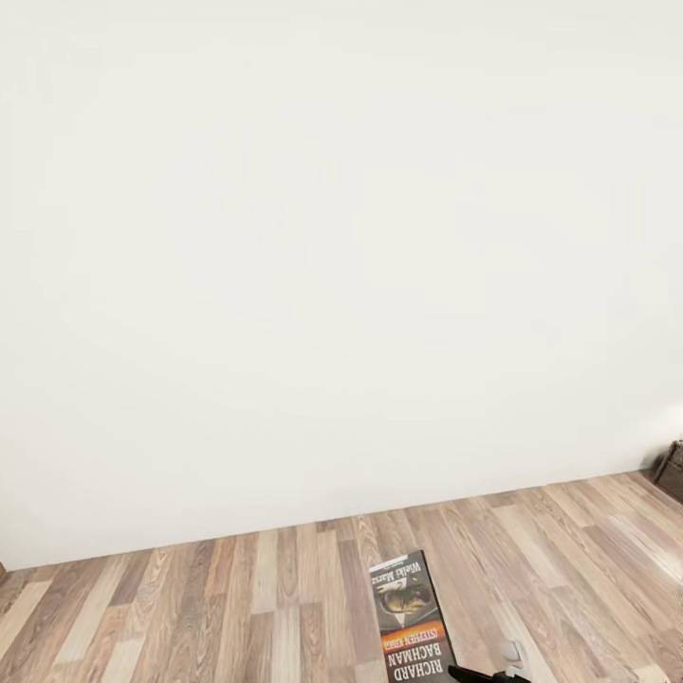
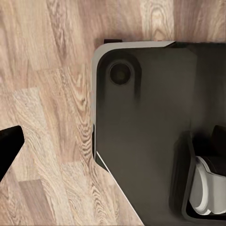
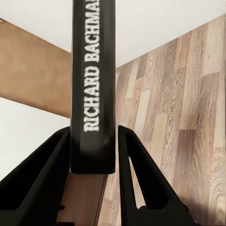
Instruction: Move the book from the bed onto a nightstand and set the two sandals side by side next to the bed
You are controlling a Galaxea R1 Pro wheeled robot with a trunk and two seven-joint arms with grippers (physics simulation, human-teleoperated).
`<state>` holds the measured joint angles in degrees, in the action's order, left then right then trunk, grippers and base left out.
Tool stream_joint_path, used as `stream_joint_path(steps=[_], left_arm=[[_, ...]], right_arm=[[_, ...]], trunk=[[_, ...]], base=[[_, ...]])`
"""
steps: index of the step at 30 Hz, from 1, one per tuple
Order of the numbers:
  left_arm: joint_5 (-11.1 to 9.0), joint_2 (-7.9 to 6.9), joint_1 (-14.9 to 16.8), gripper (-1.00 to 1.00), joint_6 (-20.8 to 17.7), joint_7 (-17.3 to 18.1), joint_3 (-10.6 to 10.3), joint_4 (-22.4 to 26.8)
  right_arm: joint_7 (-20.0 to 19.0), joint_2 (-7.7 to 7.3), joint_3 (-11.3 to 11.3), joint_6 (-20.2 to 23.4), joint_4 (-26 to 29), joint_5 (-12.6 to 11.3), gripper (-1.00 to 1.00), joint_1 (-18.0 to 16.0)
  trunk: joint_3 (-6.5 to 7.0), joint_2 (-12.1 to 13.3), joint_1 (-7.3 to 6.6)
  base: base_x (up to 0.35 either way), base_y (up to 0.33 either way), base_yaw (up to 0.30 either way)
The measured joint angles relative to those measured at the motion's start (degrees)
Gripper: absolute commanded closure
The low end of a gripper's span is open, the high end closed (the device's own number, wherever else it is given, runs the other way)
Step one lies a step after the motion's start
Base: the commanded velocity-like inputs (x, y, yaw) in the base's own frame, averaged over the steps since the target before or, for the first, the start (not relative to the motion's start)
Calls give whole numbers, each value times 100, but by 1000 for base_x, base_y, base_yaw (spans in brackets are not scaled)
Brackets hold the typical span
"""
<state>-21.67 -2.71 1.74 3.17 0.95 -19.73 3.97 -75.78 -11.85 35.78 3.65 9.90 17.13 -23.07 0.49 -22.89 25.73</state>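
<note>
We hold the book (image 3: 92, 84) in our right gripper (image 3: 93, 155), jaws clamped on its spine, long axis pointing forward over wood-plank floor (image 1: 237, 607). Our left jaws are open.

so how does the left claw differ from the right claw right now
The right claw clamps the dark paperback book with the white "RICHARD BACHMAN" lettering by its spine; of the left claw, two black fingertips show, wide apart, with nothing against them. The right looks along wall and wood-plank floor; the left hangs over the robot's dark base. Both have black fingers.
</note>
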Motion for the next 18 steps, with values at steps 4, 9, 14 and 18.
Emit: stream_joint_path(steps=[4,9,14,18], left_arm=[[0,0,-1,-100,1,0,0,1],[0,0,-1,-100,4,0,0,1],[0,0,-2,-100,6,0,-1,1],[0,-2,-2,-100,8,0,-5,1]], right_arm=[[0,3,-2,0,0,2,100,0],[1,7,-11,-2,0,7,100,0],[1,8,-13,-5,0,10,100,0],[-3,6,-14,-7,0,6,100,0]], trunk=[[0,0,0],[0,0,0],[0,0,0],[0,0,0]], base=[[315,117,-267],[324,116,-275],[328,133,-280],[327,149,-282]])
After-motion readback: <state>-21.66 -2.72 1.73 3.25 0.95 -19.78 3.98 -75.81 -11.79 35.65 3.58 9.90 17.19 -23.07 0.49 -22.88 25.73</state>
